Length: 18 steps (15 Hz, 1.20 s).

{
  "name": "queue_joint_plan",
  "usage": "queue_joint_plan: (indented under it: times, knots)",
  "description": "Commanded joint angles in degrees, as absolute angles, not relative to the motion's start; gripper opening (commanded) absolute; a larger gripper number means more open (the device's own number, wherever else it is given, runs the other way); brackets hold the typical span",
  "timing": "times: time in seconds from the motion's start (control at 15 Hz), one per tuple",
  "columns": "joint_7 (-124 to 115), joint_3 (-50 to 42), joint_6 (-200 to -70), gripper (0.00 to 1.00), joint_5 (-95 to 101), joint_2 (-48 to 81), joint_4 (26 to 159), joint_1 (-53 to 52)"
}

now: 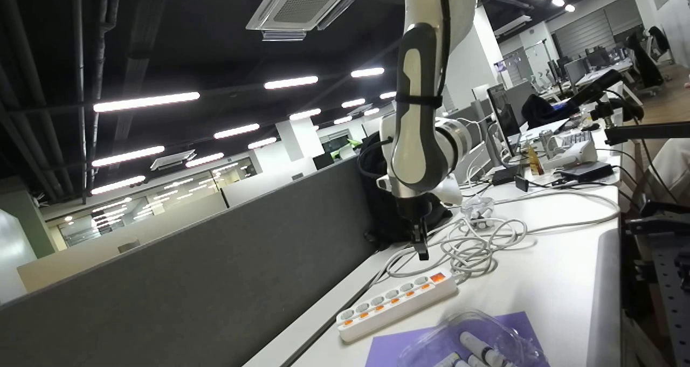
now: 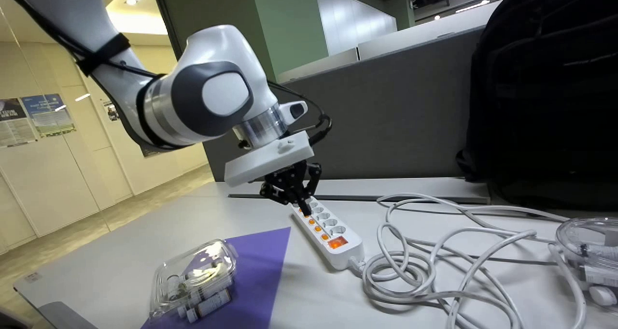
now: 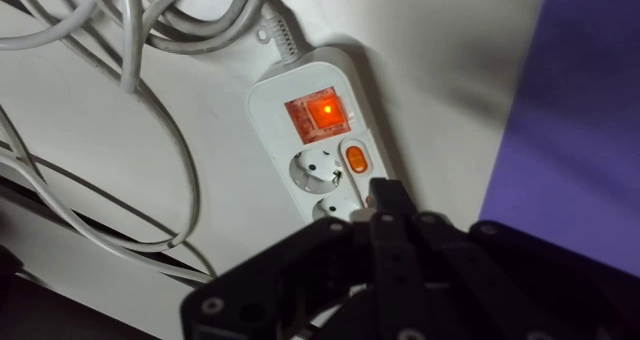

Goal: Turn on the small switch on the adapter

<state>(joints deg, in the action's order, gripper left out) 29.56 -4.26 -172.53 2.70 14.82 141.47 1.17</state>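
Note:
The adapter, a long white power strip, lies on the desk in both exterior views (image 1: pixel 396 312) (image 2: pixel 333 257) and in the wrist view (image 3: pixel 280 115). Its large square switch (image 3: pixel 327 111) glows orange at the cord end. A row of small orange switches runs beside the sockets; the nearest small switch (image 3: pixel 356 159) is fully visible, and another is mostly hidden behind the fingertips. My gripper (image 3: pixel 392 197) is shut and empty, pointing down over the strip's switch side, as also seen in both exterior views (image 1: pixel 420 251) (image 2: pixel 305 208). The tips do not touch it.
Loose white cables (image 2: pixel 405 280) lie coiled at the strip's cord end. A purple sheet (image 2: pixel 263 280) with a clear plastic box (image 2: pixel 193 276) of small vials lies beside the strip. A grey partition (image 1: pixel 215 270) and a black bag (image 2: pixel 545 92) stand behind.

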Motion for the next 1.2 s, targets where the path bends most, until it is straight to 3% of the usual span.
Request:
queue_joint_plan:
  times: [0.0, 1.13]
  knots:
    - [20.91, -6.67, -172.38, 0.0, 10.22, 20.75, 135.63, -0.96]
    - [10.84, -5.76, -170.48, 0.0, 10.91, 31.48, 123.65, -3.02]
